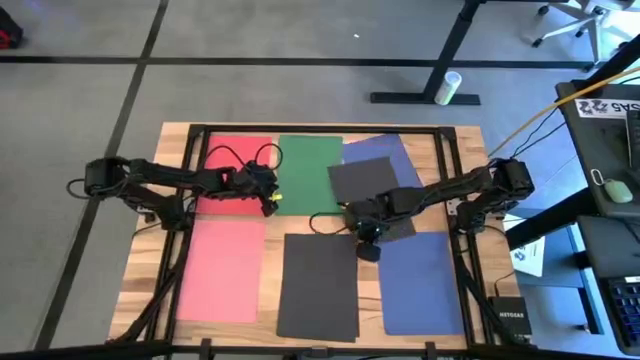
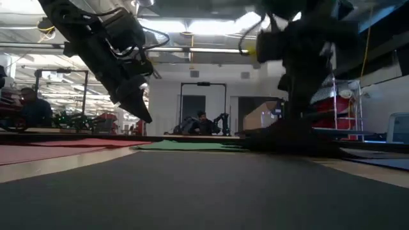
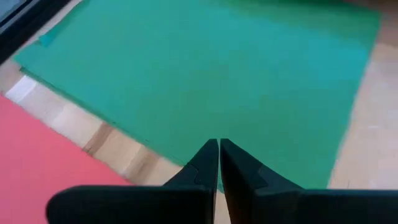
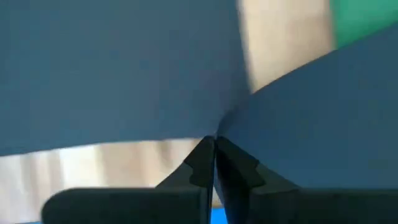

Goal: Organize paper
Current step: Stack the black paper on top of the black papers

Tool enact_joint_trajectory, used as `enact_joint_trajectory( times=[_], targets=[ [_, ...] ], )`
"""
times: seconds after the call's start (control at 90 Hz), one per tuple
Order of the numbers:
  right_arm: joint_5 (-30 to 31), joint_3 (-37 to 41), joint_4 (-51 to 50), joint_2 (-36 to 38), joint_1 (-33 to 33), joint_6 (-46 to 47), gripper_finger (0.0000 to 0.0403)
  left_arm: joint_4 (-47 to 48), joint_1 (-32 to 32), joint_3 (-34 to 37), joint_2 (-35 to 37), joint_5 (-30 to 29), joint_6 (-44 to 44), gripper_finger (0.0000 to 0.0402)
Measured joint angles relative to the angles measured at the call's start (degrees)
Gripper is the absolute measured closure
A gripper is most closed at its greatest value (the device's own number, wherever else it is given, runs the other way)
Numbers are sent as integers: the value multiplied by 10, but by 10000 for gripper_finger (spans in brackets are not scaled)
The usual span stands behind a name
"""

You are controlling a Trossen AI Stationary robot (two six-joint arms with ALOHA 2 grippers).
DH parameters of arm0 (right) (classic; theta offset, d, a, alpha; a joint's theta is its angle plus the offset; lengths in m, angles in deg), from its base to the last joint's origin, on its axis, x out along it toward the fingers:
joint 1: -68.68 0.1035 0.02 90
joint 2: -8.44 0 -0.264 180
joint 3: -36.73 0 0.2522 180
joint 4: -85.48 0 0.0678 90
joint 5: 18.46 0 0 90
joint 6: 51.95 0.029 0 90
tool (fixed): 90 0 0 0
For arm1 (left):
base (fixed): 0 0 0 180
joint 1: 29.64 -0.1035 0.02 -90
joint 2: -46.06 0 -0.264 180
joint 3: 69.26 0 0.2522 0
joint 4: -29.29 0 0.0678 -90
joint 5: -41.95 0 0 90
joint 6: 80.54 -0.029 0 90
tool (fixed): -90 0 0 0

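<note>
While the left gripper (image 1: 270, 190) hung above the green sheet's (image 1: 308, 172) near-left edge with its fingers pressed together and holding nothing, the right gripper (image 1: 366, 238) was down at the corner of a tilted dark grey sheet (image 1: 368, 185), jaws closed, seemingly pinching it. Red (image 1: 232, 160), pink (image 1: 222, 270), grey (image 1: 318, 285) and blue (image 1: 420, 285) sheets lay flat on the wooden table (image 1: 470, 150).

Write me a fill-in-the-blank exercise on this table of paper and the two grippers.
1. The left gripper hovers over the ____ sheet.
2. Its jaws are ____.
3. The right gripper is shut on the edge of a dark ____ sheet.
4. The pink sheet lies at the table's near-____ corner.

Missing: green; shut; grey; left
</note>
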Motion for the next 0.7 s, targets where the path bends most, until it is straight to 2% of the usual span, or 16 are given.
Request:
enact_joint_trajectory(
  times=[0.222, 0.5, 0.7],
  targets=[
    [-50, -16, 77, 1, 31, 22, 402, -39, 84, 0, 0, 11, -7, 402],
    [-40, -22, 98, 1, 33, 24, 402, -202, 242, 0, 0, 31, -111, 399],
    [-27, -22, 112, 1, 33, 14, 403, -252, 290, -9, -24, 26, -148, 382]
  ],
)
